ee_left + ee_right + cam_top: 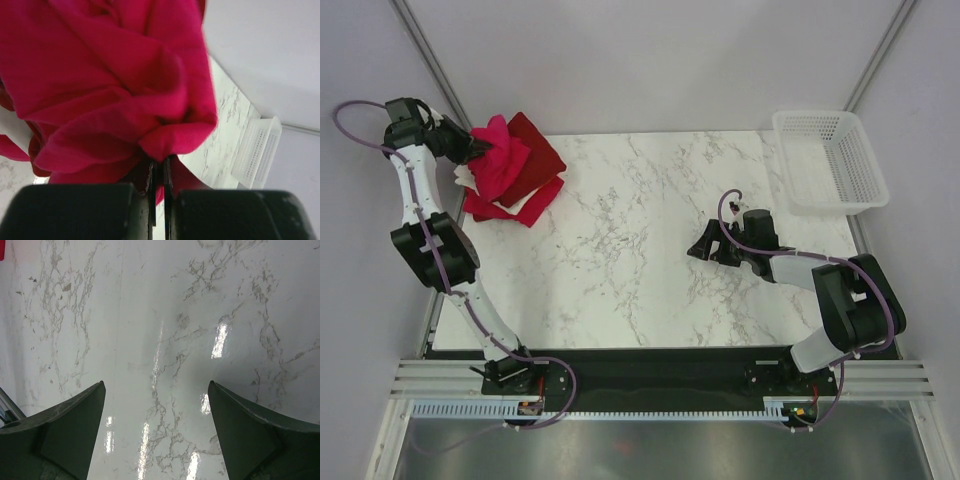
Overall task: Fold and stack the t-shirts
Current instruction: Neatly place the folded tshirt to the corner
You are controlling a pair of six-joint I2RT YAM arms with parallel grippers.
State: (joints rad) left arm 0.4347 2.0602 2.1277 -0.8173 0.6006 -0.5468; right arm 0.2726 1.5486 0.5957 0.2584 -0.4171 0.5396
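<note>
At the upper left of the top view, the left gripper (472,150) is clamped tight on a fold of the crimson t-shirt (500,160). The shirt is bunched, its lump running roughly top to bottom in the frame. It lies over the dark red t-shirt (540,150) and cream t-shirt (535,207) at the table's (650,200) upper-left corner. Right of centre, the right gripper (705,248) is spread wide over marble, holding nothing.
</note>
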